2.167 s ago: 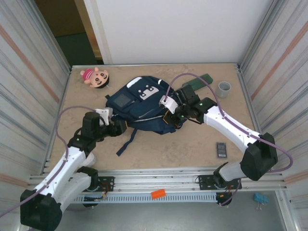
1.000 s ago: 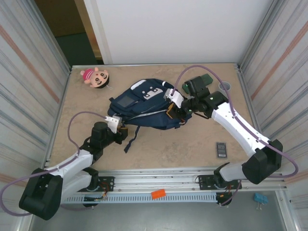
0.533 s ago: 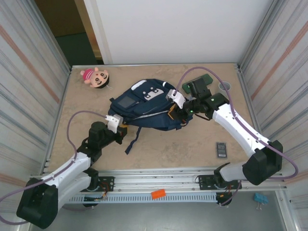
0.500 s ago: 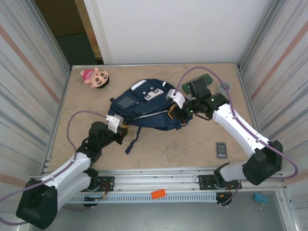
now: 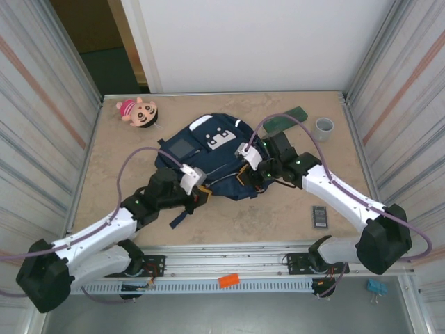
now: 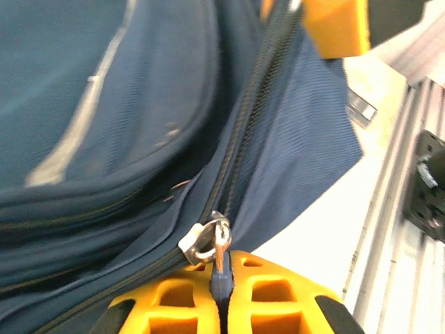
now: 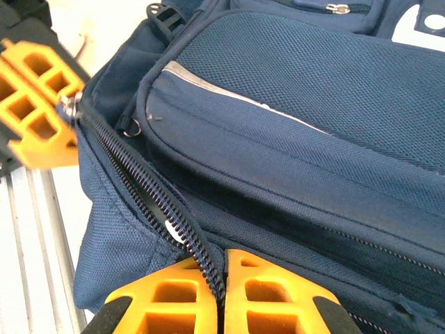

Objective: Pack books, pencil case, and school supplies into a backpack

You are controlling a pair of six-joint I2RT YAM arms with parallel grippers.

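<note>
backpack [image 5: 208, 146] mid-table is soft floppy fabric, light but likely to bunch under pull, so grab hard points: left gripper [image 6: 221, 306] is pinched on the zipper pull [image 6: 218, 245], right gripper [image 7: 221, 282] clamped on the zipper seam [image 7: 149, 202] as anchor

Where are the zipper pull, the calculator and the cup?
zipper pull [image 6: 212, 236], left wrist view, on its silver metal slider.
calculator [image 5: 319, 216], top view, on the middle of its dark face.
cup [image 5: 324, 133], top view, on its grey side wall.
</note>
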